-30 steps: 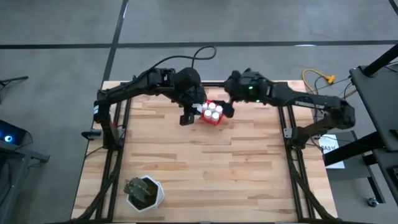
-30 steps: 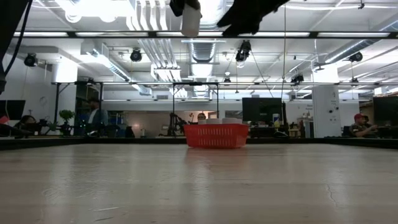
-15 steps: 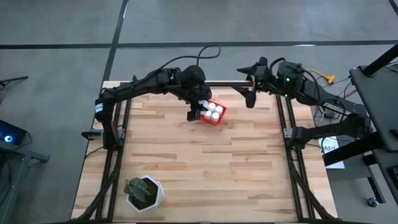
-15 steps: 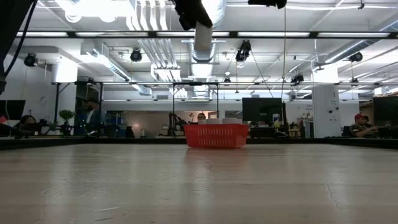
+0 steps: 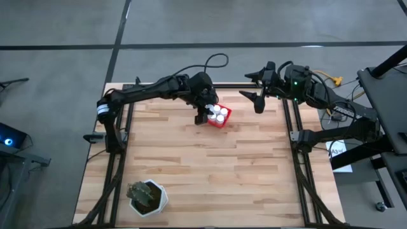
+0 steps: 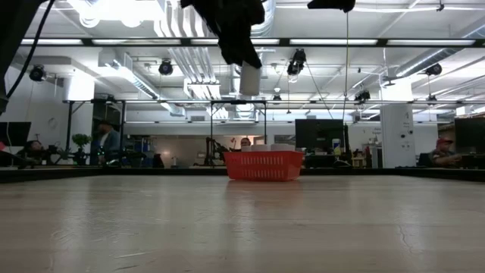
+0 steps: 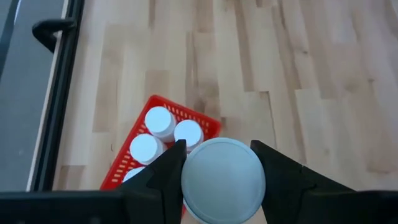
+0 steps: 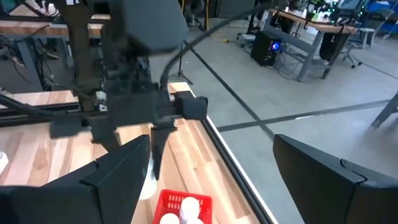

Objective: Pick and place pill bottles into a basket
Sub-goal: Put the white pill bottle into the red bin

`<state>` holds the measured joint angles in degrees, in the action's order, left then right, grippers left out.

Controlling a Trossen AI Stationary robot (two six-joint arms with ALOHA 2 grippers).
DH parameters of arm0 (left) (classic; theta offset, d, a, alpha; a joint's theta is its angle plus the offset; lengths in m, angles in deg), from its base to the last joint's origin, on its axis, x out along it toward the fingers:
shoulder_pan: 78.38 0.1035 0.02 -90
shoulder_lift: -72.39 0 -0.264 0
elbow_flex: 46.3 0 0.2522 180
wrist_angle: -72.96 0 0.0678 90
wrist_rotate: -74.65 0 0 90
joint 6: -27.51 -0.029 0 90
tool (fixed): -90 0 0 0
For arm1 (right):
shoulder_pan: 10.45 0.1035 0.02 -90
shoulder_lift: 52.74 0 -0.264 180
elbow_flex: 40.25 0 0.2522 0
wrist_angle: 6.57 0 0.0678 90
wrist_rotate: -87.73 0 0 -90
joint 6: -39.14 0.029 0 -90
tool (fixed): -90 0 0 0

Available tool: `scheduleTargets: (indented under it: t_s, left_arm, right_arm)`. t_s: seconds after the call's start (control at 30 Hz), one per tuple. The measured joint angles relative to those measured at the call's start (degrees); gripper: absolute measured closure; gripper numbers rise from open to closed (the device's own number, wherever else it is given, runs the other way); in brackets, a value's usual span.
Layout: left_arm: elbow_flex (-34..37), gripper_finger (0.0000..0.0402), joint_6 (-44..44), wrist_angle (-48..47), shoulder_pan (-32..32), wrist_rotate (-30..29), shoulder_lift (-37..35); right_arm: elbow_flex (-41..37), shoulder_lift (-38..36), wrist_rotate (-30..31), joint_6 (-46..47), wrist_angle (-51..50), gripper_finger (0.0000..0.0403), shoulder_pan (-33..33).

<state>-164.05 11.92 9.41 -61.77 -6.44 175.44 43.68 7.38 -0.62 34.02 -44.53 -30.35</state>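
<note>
The red basket (image 5: pixel 222 121) stands at the table's far middle on its base, with several white pill bottles (image 7: pixel 160 121) upright inside it. My left gripper (image 5: pixel 203 117) hangs just over the basket's left side, shut on one more white pill bottle (image 6: pixel 250 80); the low view shows this bottle high above the basket (image 6: pixel 263 164). My right gripper (image 5: pixel 252 102) is open and holds nothing, raised to the right of the basket near the far right corner. My left gripper pinches the pill bottle's round side wall (image 7: pixel 186 177) between its two fingers (image 7: pixel 163 177), one on each side. The fingers slant down from the table's left. The bottle's lower end (image 6: pixel 250 85) hangs below the fingers, lifted clear above the basket.
A white pot with a green plant (image 5: pixel 147 197) stands at the table's near left corner. Black frame rails (image 5: pixel 121 159) run along both sides of the table. Bare wooden boards (image 5: pixel 210 172) lie between the basket and the near edge.
My left gripper has come down and moved right toward the basket, carrying the pill bottle, which is lower than before and still clear. My right gripper has drawn back from over the basket toward the far right corner and risen, staying open.
</note>
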Motion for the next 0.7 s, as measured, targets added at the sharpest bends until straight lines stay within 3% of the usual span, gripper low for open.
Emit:
scheduleTargets:
  t_s: [0.7]
  left_arm:
    - [9.1,0.0261,1.5,13.7,3.6,4.6,-1.8]
  right_arm:
    - [-0.1,-5.5,-0.3,0.2,0.4,0.0076,0.0]
